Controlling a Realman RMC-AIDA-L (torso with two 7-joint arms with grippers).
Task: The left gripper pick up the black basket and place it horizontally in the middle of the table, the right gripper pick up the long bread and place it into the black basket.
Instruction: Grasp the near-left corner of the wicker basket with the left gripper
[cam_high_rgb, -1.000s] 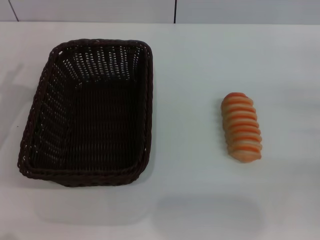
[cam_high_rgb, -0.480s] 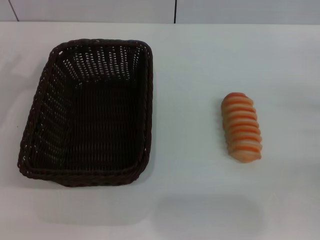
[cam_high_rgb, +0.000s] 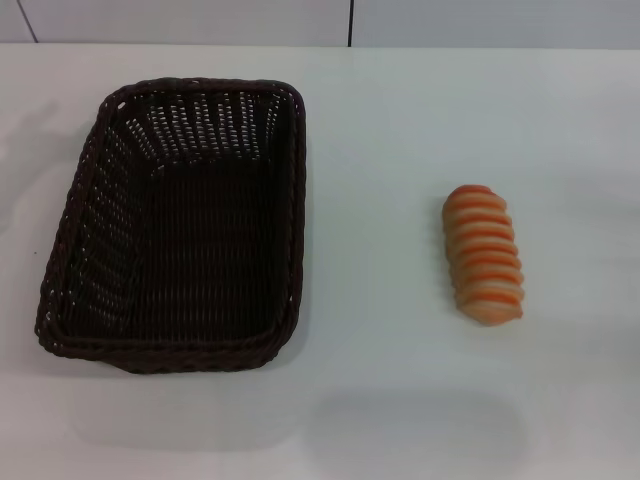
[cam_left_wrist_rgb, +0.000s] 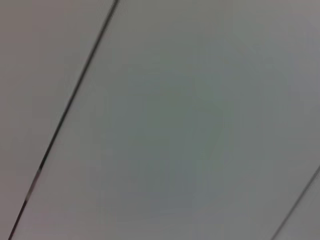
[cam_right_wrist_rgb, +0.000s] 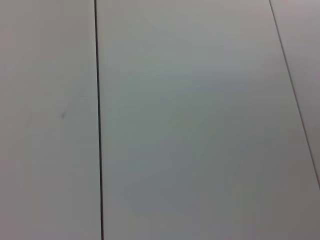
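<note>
The black basket (cam_high_rgb: 175, 225) is a large dark woven tray. It stands on the left part of the white table (cam_high_rgb: 390, 130) with its long side running away from me, and it holds nothing. The long bread (cam_high_rgb: 484, 254), striped orange and cream, lies on the table to the right of the basket, well apart from it, also pointing away from me. Neither gripper shows in the head view. The two wrist views show only a plain pale panelled surface with thin dark seams.
A pale wall with a dark vertical seam (cam_high_rgb: 350, 22) runs along the table's far edge. Bare white tabletop lies between basket and bread and along the front edge.
The basket and the bread have not moved. A faint shadow on the table left of the basket has shifted slightly.
</note>
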